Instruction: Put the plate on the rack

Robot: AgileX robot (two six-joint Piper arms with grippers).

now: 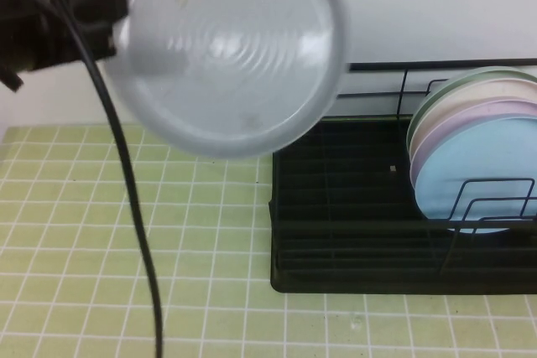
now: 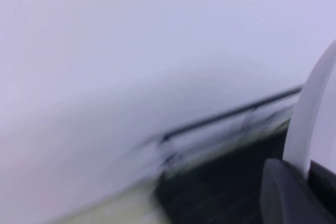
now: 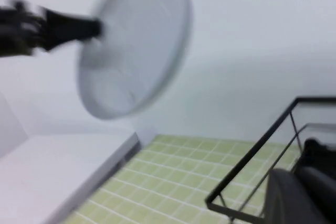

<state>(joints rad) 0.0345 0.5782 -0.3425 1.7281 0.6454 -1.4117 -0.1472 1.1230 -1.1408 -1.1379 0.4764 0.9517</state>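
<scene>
Plate [image 1: 226, 48] clamped by left fingers [image 1: 105, 16], aloft; right gripper [image 3: 296, 198] beside rack [image 1: 336, 207].

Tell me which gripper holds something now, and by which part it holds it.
The left gripper holds the grey plate by its rim, raised left of the dish rack. The right gripper, near the rack's corner, holds nothing visible.

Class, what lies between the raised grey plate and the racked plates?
High view: bare rack slots. Left gripper holds the grey plate; right gripper hangs near the rack.
</scene>
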